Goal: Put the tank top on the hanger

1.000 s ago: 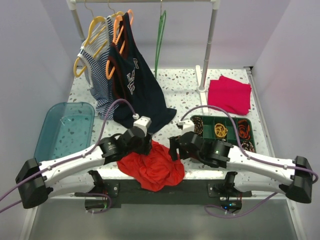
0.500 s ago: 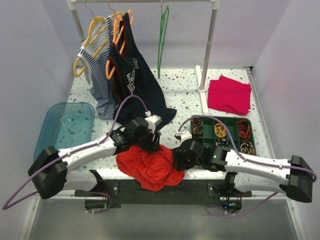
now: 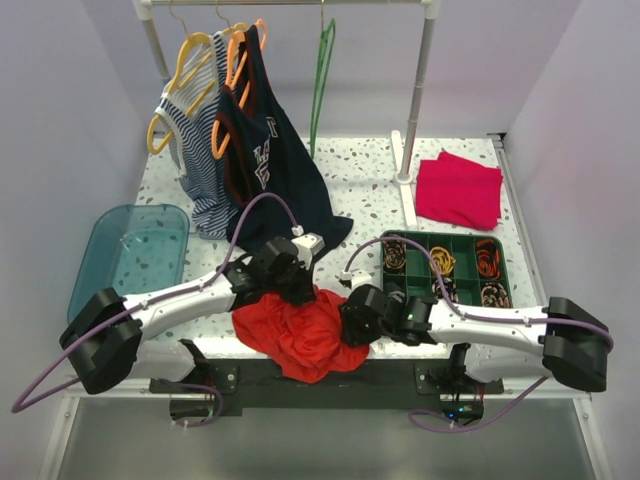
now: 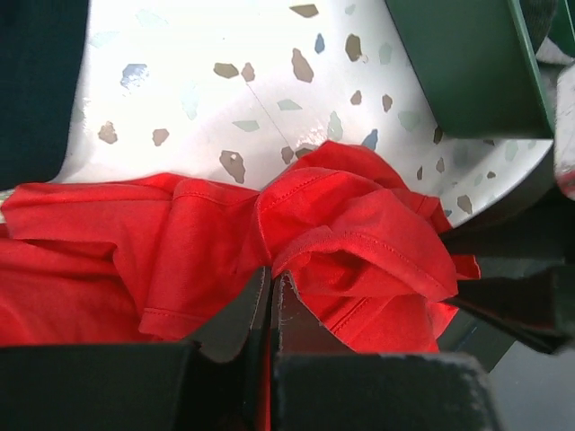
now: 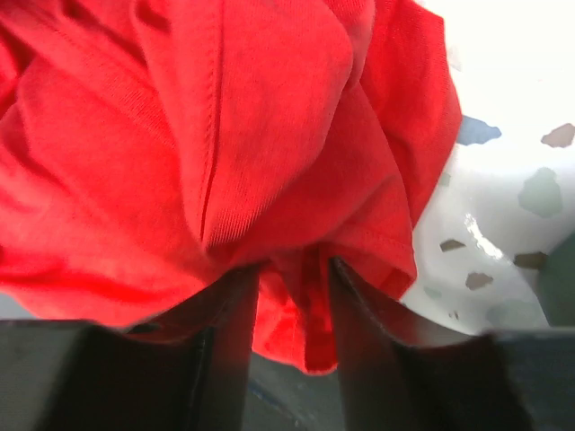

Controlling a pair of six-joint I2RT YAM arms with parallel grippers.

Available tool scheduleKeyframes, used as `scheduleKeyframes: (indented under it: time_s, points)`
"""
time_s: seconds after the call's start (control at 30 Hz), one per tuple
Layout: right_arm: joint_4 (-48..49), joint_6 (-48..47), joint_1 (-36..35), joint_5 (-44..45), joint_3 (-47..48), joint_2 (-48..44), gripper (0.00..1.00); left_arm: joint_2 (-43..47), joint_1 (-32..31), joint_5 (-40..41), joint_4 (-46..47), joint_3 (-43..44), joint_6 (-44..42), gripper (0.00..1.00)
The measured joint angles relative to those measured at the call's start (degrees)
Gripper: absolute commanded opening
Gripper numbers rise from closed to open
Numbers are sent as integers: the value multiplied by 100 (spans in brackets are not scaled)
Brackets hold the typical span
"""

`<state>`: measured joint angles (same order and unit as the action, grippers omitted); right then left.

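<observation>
The red-orange tank top (image 3: pixel 300 338) lies crumpled at the table's near edge, partly hanging over it. My left gripper (image 3: pixel 300 291) is at its far edge; in the left wrist view the jaws (image 4: pixel 269 275) are shut, with a thin fold of the tank top (image 4: pixel 359 224) pinched between them. My right gripper (image 3: pixel 352 326) presses into the top's right side. In the right wrist view its jaws (image 5: pixel 292 266) stand narrow, with a hem fold of the tank top (image 5: pixel 225 135) bunched between the fingers. The green hanger (image 3: pixel 320 80) hangs empty on the rail at the back.
A navy tank top (image 3: pixel 270 170) and a striped top (image 3: pixel 195 150) hang on orange and yellow hangers at the back left. The rack's white post (image 3: pixel 418 90) stands right of centre. A folded magenta cloth (image 3: pixel 458 190), a green compartment tray (image 3: pixel 450 262) and a teal bin (image 3: pixel 130 255) sit around.
The left gripper moved right to the top's far edge and shut on a fold. The right gripper came down onto the top's right side, its jaws narrowing around fabric.
</observation>
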<state>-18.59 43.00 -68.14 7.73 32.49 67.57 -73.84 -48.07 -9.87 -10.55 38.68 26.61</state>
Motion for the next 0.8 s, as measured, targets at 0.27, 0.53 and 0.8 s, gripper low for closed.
scheduleKeyframes:
  time_s: [0.27,0.53,0.8]
  points:
    - [-271,46,0,227,199,-133,0,496,2,879,-330,133,138,0]
    - [-1445,-221,0,1375,1650,-1257,0,1467,28,2857,-1174,1659,229,0]
    - [-1864,-1325,0,2820,4061,-885,0,1635,44,4415,-1322,4046,-409,0]
